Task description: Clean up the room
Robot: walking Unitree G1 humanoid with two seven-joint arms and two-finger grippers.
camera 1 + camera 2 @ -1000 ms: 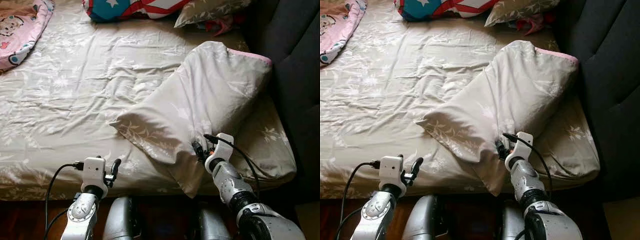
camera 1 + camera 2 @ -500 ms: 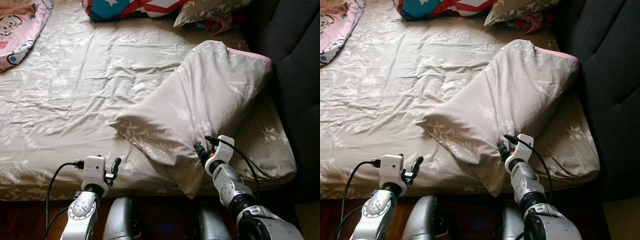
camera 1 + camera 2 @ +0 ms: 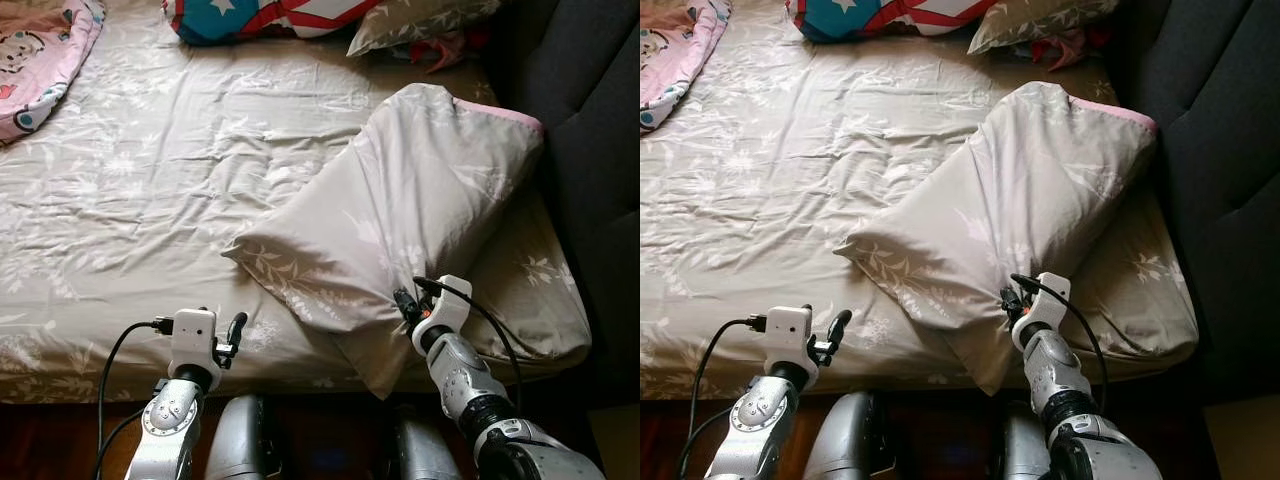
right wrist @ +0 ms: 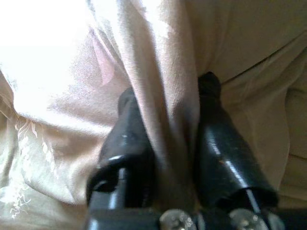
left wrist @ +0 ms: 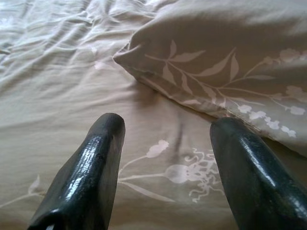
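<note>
A large beige pillow (image 3: pixel 420 210) with a white leaf print lies diagonally across the right side of the bed (image 3: pixel 150 180), its far end against the dark headboard. My right gripper (image 3: pixel 404 301) is shut on a fold of the pillow's cover (image 4: pixel 168 120) near the near corner; in the right wrist view the cloth is pinched between both black fingers (image 4: pixel 129 139). My left gripper (image 3: pixel 234 330) hovers open low over the sheet by the bed's front edge, left of the pillow's corner (image 5: pixel 134 60), with nothing between its fingers (image 5: pixel 96 163).
A pink cartoon blanket (image 3: pixel 40 55) lies at the bed's far left. A blue, red and white star cushion (image 3: pixel 260 15) and another beige pillow (image 3: pixel 420 20) sit at the far side. The dark upholstered headboard (image 3: pixel 590 120) rises along the right. Dark floor shows below the bed's front edge.
My right gripper has drawn slightly toward me and downward, still holding the pillow cover. The left gripper has shifted a little to the right. The pillow's near corner has barely moved.
</note>
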